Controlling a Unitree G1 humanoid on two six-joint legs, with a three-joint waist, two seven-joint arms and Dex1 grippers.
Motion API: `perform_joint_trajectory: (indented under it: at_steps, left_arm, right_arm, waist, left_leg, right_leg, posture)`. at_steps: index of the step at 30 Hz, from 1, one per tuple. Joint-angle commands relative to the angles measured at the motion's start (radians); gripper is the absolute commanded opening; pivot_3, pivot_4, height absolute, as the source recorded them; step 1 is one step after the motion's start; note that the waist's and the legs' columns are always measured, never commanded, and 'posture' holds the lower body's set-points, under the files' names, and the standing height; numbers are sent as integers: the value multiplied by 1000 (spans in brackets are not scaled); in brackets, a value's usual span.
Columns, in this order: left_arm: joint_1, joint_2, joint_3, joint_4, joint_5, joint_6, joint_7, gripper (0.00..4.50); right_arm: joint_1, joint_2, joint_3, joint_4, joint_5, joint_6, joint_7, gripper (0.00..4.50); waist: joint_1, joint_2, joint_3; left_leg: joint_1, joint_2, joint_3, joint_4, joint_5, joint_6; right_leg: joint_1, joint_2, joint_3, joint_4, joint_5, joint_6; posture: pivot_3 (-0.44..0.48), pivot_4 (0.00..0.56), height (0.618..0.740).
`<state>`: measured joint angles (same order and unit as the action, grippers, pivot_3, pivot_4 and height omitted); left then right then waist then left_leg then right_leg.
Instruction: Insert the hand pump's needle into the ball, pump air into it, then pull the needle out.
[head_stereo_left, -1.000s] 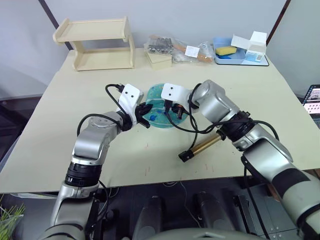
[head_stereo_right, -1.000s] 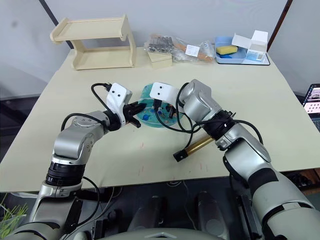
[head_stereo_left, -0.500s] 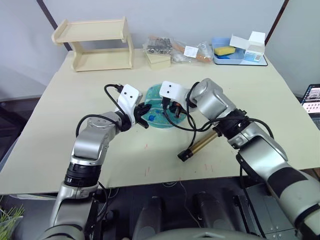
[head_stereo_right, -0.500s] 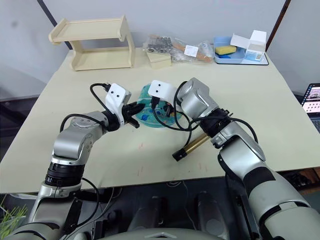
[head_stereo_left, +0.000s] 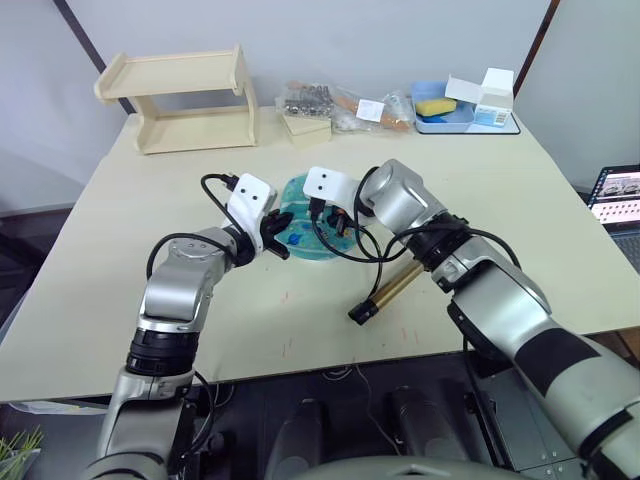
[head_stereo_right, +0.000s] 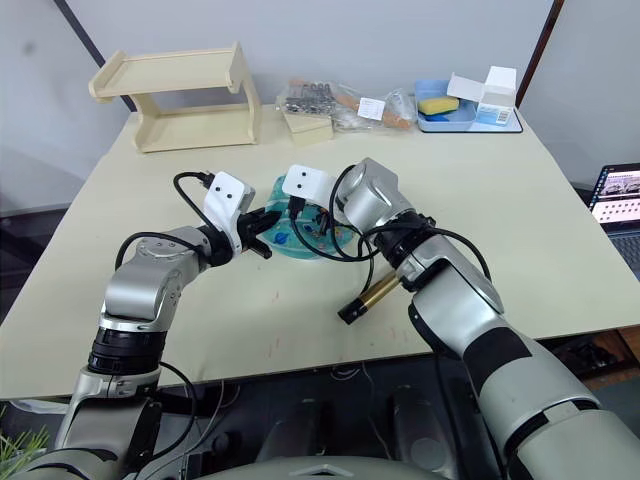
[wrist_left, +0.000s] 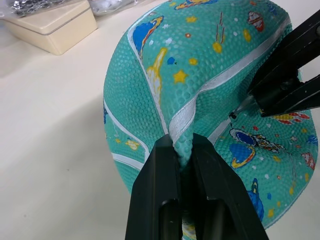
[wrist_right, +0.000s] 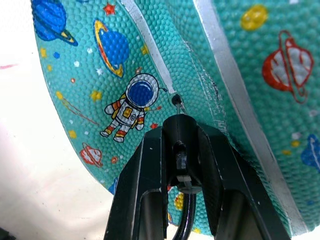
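The teal ball (head_stereo_left: 312, 238), flattened and printed with cartoons, lies mid-table. My left gripper (wrist_left: 181, 152) is shut on a raised fold of its rim, from the ball's left side. My right gripper (wrist_right: 179, 134) hangs over the ball, shut on the black fitting at the hose end. The needle (wrist_right: 177, 103) sticks out of that fitting and its tip meets a small dark hole in the ball's skin; how deep it goes I cannot tell. The gold hand pump (head_stereo_left: 388, 292) lies on the table right of the ball, and its black hose (head_stereo_left: 352, 256) loops up to my right gripper.
A wooden shelf (head_stereo_left: 180, 98) stands at the back left. Along the back edge are a small beige box (head_stereo_left: 305, 126), plastic bags (head_stereo_left: 340, 100), and a blue tray (head_stereo_left: 452, 118) with a yellow sponge and a white box (head_stereo_left: 484, 92). A laptop (head_stereo_left: 615, 195) sits off the right edge.
The whole picture has shifted, so the camera moved. Both grippers keep their holds at the ball, and the pump lies where it was.
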<state>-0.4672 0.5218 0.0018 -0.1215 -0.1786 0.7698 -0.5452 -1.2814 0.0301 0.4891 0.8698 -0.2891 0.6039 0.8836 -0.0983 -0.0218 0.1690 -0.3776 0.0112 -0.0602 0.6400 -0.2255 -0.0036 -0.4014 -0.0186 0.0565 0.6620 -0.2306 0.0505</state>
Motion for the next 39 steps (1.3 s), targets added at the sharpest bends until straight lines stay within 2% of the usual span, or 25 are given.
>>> perform_joint_trajectory:
  at_steps: [1,6,10,14,18,21,27,31,39]
  left_arm:
    - [24,-54,-110,15,-37,12,-70,0]
    - [28,-62,-107,19,-27,9,-70,0]
    - [34,-68,-101,18,-22,9,-69,0]
    - [45,-77,-97,8,-16,11,-66,0]
    - [49,-86,-81,1,-11,13,-61,0]
    - [51,-82,-60,9,-8,6,-59,0]
    - [41,-85,-42,49,3,-19,-58,0]
    - [39,-86,-40,55,6,-24,-60,0]
    - [37,-82,-34,55,13,-28,-66,0]
  right_arm:
    - [-24,134,-16,55,35,-119,-53,332]
    - [-37,182,-54,186,22,-187,-108,332]
    - [-37,225,-64,269,0,-236,-137,332]
    - [-28,258,-77,334,-24,-274,-176,332]
    - [-17,244,-134,343,-6,-302,-220,332]
    - [8,197,-173,282,16,-309,-198,332]
    - [98,122,-197,34,36,-220,-132,332]
    - [162,104,-178,-112,24,-155,-128,332]
    - [244,71,-125,-262,-9,-71,-128,332]
  waist:
    - [0,0,-2]
    - [-1,-1,-10]
    - [-4,0,-14]
    - [-12,2,-23]
    - [-16,3,-25]
    - [-19,3,-25]
    - [-15,5,-22]
    - [-3,9,-18]
    - [5,11,-14]
  left_leg:
    - [0,0,0,0,0,0]
    - [4,0,-4,-4,0,0]
    - [16,0,-4,-10,-2,-3]
    - [18,0,-6,-13,-2,-3]
    - [19,0,-13,-14,-2,-4]
    - [19,-1,-17,-14,-2,-4]
    - [16,-2,-23,-15,-2,-3]
    - [13,-4,-24,-15,-2,-3]
    - [12,-4,-25,-16,-2,-3]
  right_leg:
    - [0,0,0,0,0,0]
    - [0,2,0,0,-1,-1]
    - [7,1,1,0,-4,-6]
    - [7,3,0,0,-4,-7]
    - [7,3,-1,0,-4,-7]
    - [8,3,-2,0,-4,-7]
    - [7,3,-6,-1,-4,-7]
    - [6,3,-6,-2,-4,-7]
    - [5,2,-7,-2,-5,-8]
  posture:
    - [0,150,740]
    - [0,150,740]
    - [0,150,740]
    - [0,150,740]
    - [0,150,740]
    - [0,150,740]
    - [0,150,740]
    - [0,150,740]
    - [0,150,740]
